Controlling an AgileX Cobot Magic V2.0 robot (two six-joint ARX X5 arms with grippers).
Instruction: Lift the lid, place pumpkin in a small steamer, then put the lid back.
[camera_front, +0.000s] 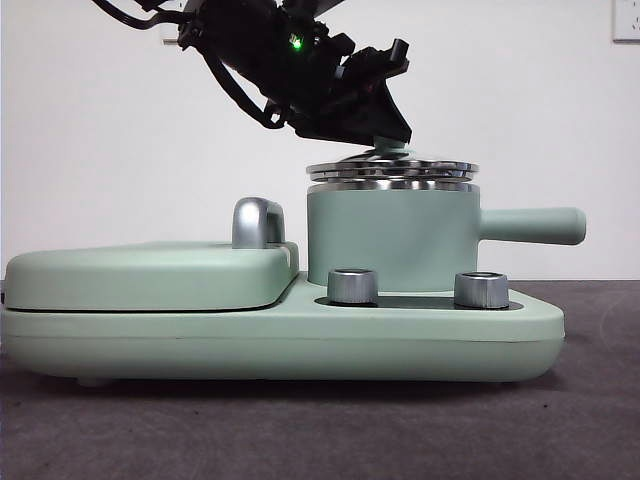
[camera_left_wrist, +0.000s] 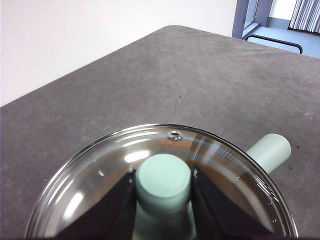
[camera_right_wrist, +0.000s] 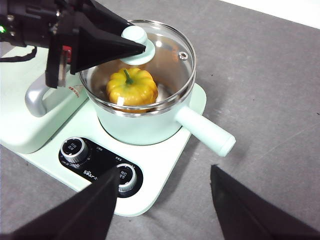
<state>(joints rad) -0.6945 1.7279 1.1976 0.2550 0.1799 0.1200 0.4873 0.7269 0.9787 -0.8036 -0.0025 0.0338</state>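
Observation:
My left gripper (camera_left_wrist: 164, 187) is shut on the mint-green knob of the glass lid (camera_left_wrist: 100, 175). In the front view that gripper (camera_front: 385, 140) reaches down from the upper left, and the lid (camera_front: 392, 168) sits level right at the steel rim of the small steamer (camera_front: 390, 240); I cannot tell if they touch. The right wrist view shows the lid (camera_right_wrist: 167, 55) set slightly off-centre over the steamer (camera_right_wrist: 145, 127), with the pumpkin (camera_right_wrist: 132, 87) inside under the glass. My right gripper (camera_right_wrist: 165, 170) hangs open and empty above the table beside the cooker.
The steamer stands on a mint-green cooker base (camera_front: 300, 340) with two steel dials (camera_front: 352, 286) (camera_front: 481, 290). A flat griddle cover (camera_front: 150, 275) with a chrome handle (camera_front: 255, 222) lies beside it. The steamer's long handle (camera_front: 530, 225) sticks out sideways.

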